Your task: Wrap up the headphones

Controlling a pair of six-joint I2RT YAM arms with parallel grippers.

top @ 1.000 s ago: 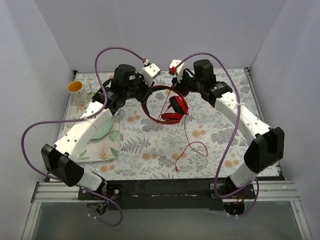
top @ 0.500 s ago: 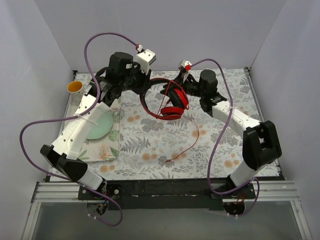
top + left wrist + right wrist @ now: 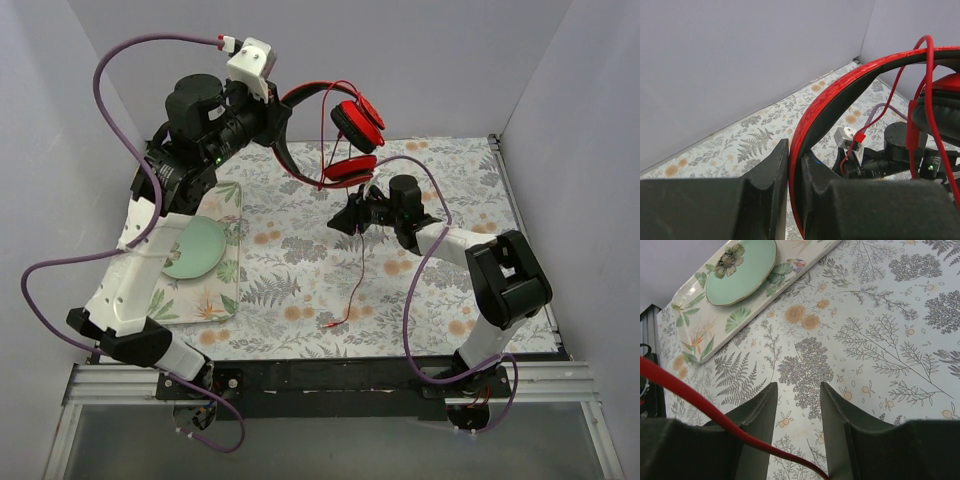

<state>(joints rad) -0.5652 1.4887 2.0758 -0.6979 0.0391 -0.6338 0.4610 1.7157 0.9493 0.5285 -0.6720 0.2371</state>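
Your surface (image 3: 300, 290) fills the lower middle of the top view, boxed in by walls (image 3: 400, 60) on the left, back and right. The tray (image 3: 215, 300) hugs its left edge and carries the green plate (image 3: 195, 248). Between the tray and the right arm, only the cable touches the floral cloth.

The headphones (image 3: 355, 125) hang in the air at upper centre, close to the back wall. Your left gripper (image 3: 795, 150) is clamped on their headband (image 3: 840, 92).

Your right gripper (image 3: 797, 390) sits low at mid-frame with its jaws apart. The cable (image 3: 690, 390) crosses in front of one finger, unpinched. It drops to the surface, and its plug lies near the front edge.
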